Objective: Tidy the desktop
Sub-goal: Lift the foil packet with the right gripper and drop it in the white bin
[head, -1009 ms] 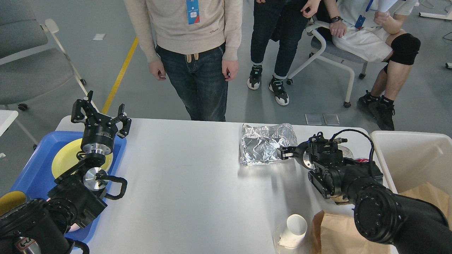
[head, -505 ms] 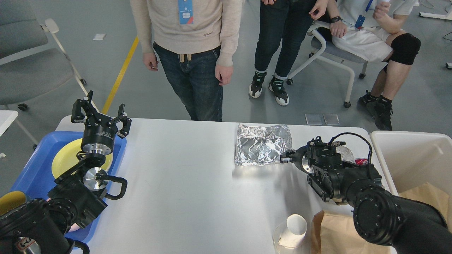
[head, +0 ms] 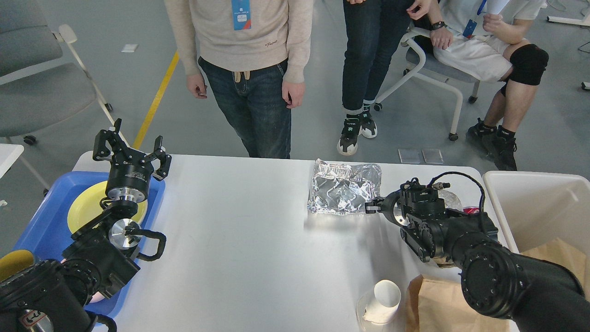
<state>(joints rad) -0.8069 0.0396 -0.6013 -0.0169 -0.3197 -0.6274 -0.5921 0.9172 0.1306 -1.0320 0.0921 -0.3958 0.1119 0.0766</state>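
Note:
The white desktop [head: 239, 240] fills the middle of the head view. A crumpled silver foil bag [head: 343, 186] is at its far right part, with a shadow under it. My right gripper [head: 370, 206] is at the bag's lower right corner, fingers pinched together on its edge. My left gripper [head: 131, 146] is open and empty, raised over the far end of the blue tray [head: 41, 221], above a yellow plate [head: 85, 207].
A white paper cup [head: 386, 297] lies in a clear lid near the front edge, beside a brown paper bag [head: 438, 306]. A beige bin [head: 539, 203] stands at the right. A clear bottle [head: 454, 200] lies behind my right arm. People stand beyond the far edge.
My right gripper has shifted the foil bag a little to the left and slightly back. The left arm has not moved. The people behind the table have shifted.

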